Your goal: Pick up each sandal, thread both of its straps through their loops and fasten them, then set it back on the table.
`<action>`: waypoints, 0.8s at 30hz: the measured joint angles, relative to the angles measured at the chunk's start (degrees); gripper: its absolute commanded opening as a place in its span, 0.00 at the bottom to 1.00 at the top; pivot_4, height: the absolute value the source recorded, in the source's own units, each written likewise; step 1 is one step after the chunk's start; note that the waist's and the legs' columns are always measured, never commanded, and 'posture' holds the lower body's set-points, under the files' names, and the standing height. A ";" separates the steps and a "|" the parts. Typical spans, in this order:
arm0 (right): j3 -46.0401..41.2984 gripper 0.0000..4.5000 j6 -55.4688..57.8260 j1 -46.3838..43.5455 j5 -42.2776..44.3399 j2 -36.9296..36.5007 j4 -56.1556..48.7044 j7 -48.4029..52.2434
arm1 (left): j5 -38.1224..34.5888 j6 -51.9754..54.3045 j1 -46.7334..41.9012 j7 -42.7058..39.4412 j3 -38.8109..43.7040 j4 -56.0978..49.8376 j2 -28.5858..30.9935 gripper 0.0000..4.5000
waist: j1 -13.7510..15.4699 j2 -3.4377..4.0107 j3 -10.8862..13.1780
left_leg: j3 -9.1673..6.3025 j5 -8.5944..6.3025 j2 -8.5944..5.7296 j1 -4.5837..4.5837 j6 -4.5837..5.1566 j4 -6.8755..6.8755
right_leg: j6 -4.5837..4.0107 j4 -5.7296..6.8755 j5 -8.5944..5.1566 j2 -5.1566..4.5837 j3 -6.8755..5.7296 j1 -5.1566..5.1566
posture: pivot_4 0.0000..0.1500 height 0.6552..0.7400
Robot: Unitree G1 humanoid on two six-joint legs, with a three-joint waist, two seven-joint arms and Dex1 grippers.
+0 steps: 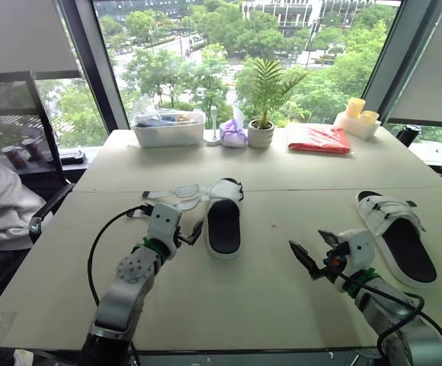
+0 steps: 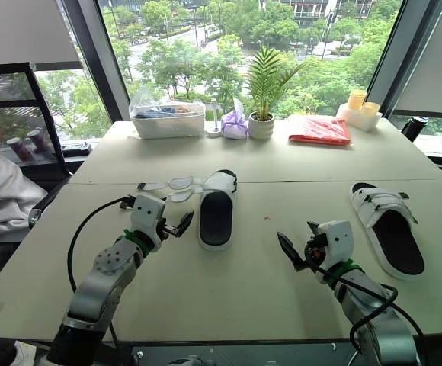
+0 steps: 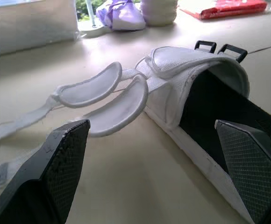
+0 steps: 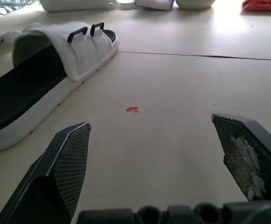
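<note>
A white sandal with a black footbed (image 1: pixel 223 217) lies at the table's middle. Its two straps (image 3: pixel 103 93) are loose and spread flat on the table to its left, and its two black loops (image 3: pixel 217 46) stand on the far side of the upper. My left gripper (image 1: pixel 168 223) is open, low over the table just left of this sandal, pointing at the straps. A second white sandal (image 1: pixel 400 232) lies at the right with straps across its upper. My right gripper (image 1: pixel 315 248) is open between the two sandals, holding nothing.
Along the far edge stand a clear plastic box (image 1: pixel 168 128), a purple bag (image 1: pixel 234 133), a potted plant (image 1: pixel 263 114), a red packet (image 1: pixel 318 139) and yellow cups (image 1: pixel 356 107). A person's sleeve (image 1: pixel 0 206) shows at the left. A small red mark (image 4: pixel 132 109) is on the table.
</note>
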 measured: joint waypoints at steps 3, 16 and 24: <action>0.36 1.00 -0.63 1.58 -0.24 -0.09 -0.76 1.73 | 6.03 -4.23 -6.00 -0.82 -4.65 5.77 1.93 0.99 | -0.02 0.01 -0.01 | 0.00 0.00 -0.01 -0.01 0.00 0.00 | 0.01 -0.03 0.00 -0.01 0.00 0.01 | 1.00 0.99; -0.24 1.00 -1.17 3.82 -0.54 -1.41 -4.13 4.47 | 21.25 -20.65 -36.93 3.83 -15.05 56.91 -5.73 0.99 | 0.02 -0.54 0.31 | 0.00 0.00 -0.01 -0.08 0.00 -0.01 | 0.53 -0.01 0.29 0.00 -0.02 -0.05 | 1.00 0.99; 1.23 1.00 -2.26 4.87 -2.07 0.74 -5.11 2.91 | 25.86 -25.83 -48.29 7.12 -17.28 78.42 -11.26 0.31 | 1.19 -0.63 0.36 | 0.00 0.00 0.00 -0.08 0.00 0.05 | 0.57 -0.01 0.31 0.00 -0.05 -0.05 | 1.00 0.99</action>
